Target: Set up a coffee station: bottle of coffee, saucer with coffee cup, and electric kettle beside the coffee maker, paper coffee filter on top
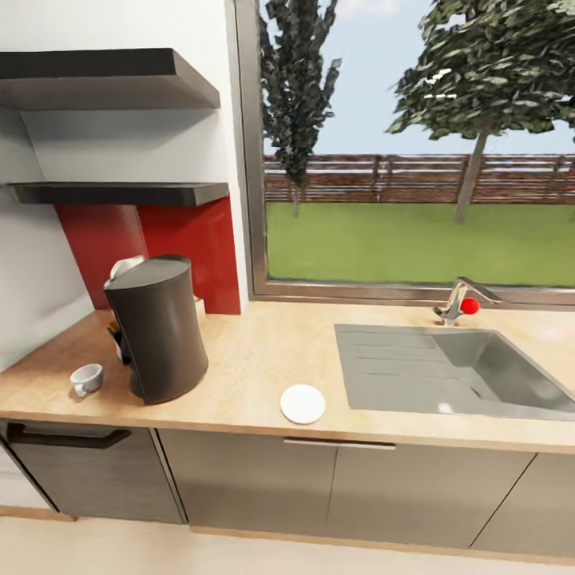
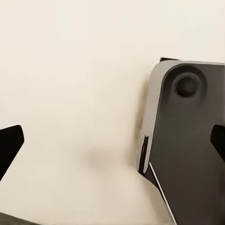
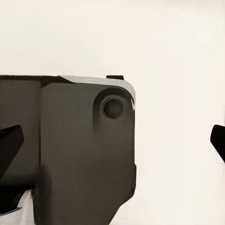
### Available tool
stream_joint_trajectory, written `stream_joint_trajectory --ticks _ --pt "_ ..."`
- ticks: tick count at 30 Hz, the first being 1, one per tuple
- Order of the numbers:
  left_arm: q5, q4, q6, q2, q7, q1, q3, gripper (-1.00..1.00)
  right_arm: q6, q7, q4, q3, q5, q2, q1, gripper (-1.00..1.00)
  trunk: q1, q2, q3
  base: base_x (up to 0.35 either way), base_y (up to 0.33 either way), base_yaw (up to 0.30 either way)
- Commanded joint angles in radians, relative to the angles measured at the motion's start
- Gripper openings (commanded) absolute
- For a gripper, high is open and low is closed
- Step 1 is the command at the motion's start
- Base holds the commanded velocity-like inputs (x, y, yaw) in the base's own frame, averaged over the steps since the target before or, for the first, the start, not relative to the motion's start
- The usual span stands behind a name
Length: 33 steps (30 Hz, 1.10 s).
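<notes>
— What are you facing right now, biggest thing first?

— I am looking at the long wooden bench under the window. The sink is sunk into its right half, and its basin is looking empty. The two wall shelves above the bench's left end are showing bare undersides and edges; I cannot tell whether the bottle of coffee is up there.

— And the task's things?

— The coffee maker is standing near the left end of the bench. Something pale is resting on its top toward the wall, possibly a filter, but I cannot say. The saucer is lying close to the front edge, near the sink's front left corner and apart from the maker. The coffee cup is sitting on the bare bench just beside the maker, toward the left end, not on the saucer; whether anything is in it, I cannot tell. Something dark is peeking out between maker and cup, too hidden to name.

— Your hands?

— My left hand and right hand are both spread wide, holding nothing, pointing down at pale floor beside my own base.

— So how should this go?

— I judge I am lining up on the bench. I would bring the saucer beside the maker first, then lift the cup by its rim and set it down centred.
</notes>
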Motion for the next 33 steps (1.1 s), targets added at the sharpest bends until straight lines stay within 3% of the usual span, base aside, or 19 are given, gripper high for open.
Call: stream_joint_trajectory --ticks 1,6,14,15,22,26,30,33 --pt "-0.007 -0.001 -0.002 0.0 0.0 0.0 0.007 1.0 -0.001 -0.004 -0.001 -0.002 0.007 0.0 0.0 1.0 0.0 -0.002 -0.002 -0.276 -0.134 0.278" --pt "-0.007 -0.005 -0.002 0.0 0.0 -0.002 0.006 1.0 -0.001 -0.004 -0.002 -0.003 0.008 0.0 0.0 1.0 0.0 -0.002 -0.002 -0.184 -0.051 0.235" --pt "-0.015 -0.023 -0.012 0.0 -0.005 -0.011 -0.002 1.0 -0.004 -0.002 -0.003 0.001 0.013 0.0 0.0 1.0 0.0 -0.002 -0.002 -0.015 -0.003 0.03" --pt "-0.013 -0.119 -0.021 0.005 -0.006 -0.019 -0.002 1.0 -0.005 0.001 -0.054 0.006 0.013 0.002 0.0 1.0 0.0 -0.002 -0.002 0.0 0.0 0.0" --pt "-0.001 -0.405 -0.047 -0.014 -0.017 -0.03 0.001 1.0 -0.047 0.003 -0.249 0.007 0.012 0.003 0.0 1.0 0.0 -0.002 -0.002 0.0 0.0 0.0" --pt "0.015 -0.484 -0.103 -0.043 -0.018 -0.041 -0.002 1.0 -0.096 0.004 -0.336 0.011 0.013 0.006 0.0 1.0 0.0 -0.002 -0.002 0.0 0.0 0.0" --pt "0.013 -0.484 -0.116 -0.075 -0.01 -0.103 -0.004 1.0 -0.154 0.004 -0.392 0.047 0.013 0.021 -0.001 1.0 0.0 -0.002 -0.002 0.0 0.0 0.0" --pt "0.008 -0.476 -0.129 -0.091 -0.017 -0.136 -0.015 1.0 -0.205 0.005 -0.416 0.118 0.012 0.038 -0.001 1.0 0.0 -0.002 -0.002 0.0 0.0 0.0"
